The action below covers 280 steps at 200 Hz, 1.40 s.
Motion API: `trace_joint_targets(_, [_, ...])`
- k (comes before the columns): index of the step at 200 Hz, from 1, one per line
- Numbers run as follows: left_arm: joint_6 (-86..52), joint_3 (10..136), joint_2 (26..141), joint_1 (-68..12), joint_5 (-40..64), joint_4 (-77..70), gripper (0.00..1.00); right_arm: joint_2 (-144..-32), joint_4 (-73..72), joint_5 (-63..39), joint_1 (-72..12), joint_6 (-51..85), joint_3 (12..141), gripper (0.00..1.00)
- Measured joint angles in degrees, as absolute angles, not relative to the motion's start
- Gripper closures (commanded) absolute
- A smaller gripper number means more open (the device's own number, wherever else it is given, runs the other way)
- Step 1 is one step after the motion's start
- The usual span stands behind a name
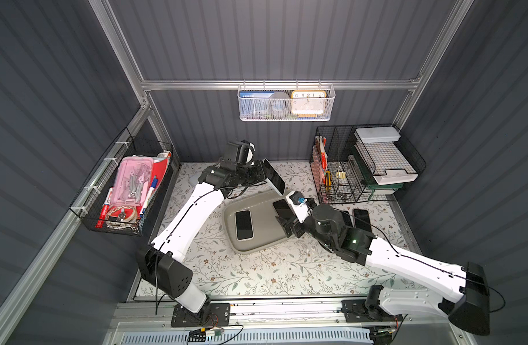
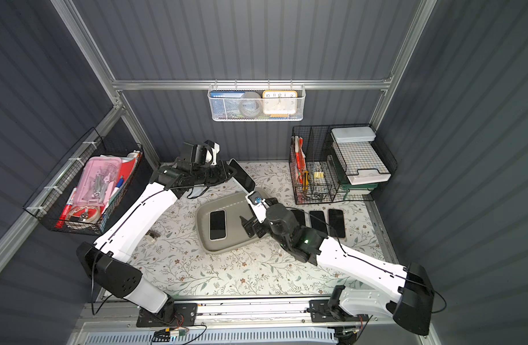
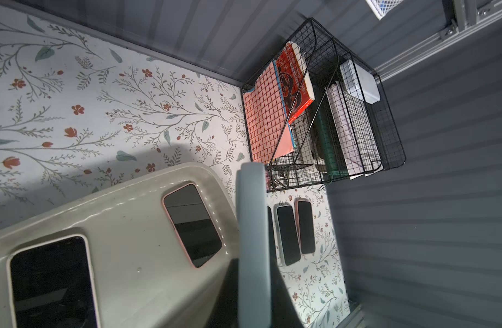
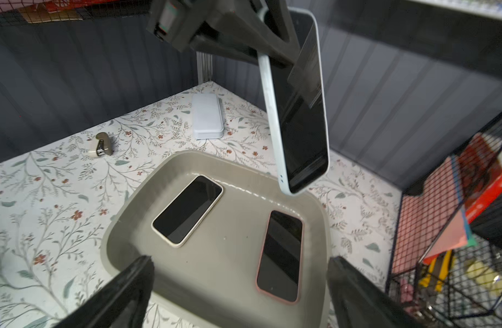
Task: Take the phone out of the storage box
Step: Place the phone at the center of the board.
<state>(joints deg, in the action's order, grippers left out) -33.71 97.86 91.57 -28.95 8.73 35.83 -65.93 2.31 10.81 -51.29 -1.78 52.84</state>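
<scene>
Both grippers stand at the storage box, the shallow grey-beige tray in the middle of the floral table cover. We see the left gripper clamped on the upper end of the blue-edged phone, which hangs tilted, screen dark, with its lower end above the back rim of the box and clear of its floor. In the right wrist view the blue-edged phone shows one black finger across its screen. The right gripper reaches in over the right rim with its jaws spread wide and nothing between them; its two fingers frame the box from the near side. Two phones lie flat and apart, screens up, on the floor of the box: the white-edged phone toward the left and the pink-edged phone at the right, partly hidden by the right arm in both top views. On the cover to the right of the box, three dark phones lie side by side in front of the black wire rack.
</scene>
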Motion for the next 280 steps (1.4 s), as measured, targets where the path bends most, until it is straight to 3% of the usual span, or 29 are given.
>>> trace_joint_targets(53, [-20.0,87.1,86.9,-28.9,10.2,28.6,1.0,-64.6,6.2,-13.2,-37.8,8.8,52.4,0.01])
trace_joint_targets(109, [-5.5,82.0,85.2,-28.9,21.9,22.2,1.0,-71.9,3.9,-36.0,-25.9,16.1,52.4,0.01])
trace_joint_targets(156, [2.4,81.7,84.4,-28.2,35.0,21.7,1.0,-77.2,-0.4,-51.9,-17.0,20.2,52.0,0.15])
trace_joint_targets(209, [7.4,86.5,88.1,-26.2,47.5,25.5,1.0,-77.6,-1.6,-60.2,-14.7,19.3,50.9,0.15])
trace_joint_targets(241, [10.3,88.7,91.6,-25.0,53.1,29.4,1.0,-76.3,-0.3,-64.9,-14.3,15.8,50.9,0.31])
trace_joint_targets(280, [12.7,89.5,93.2,-24.7,58.3,33.0,1.0,-76.4,2.2,-68.4,-14.0,13.6,51.0,0.36])
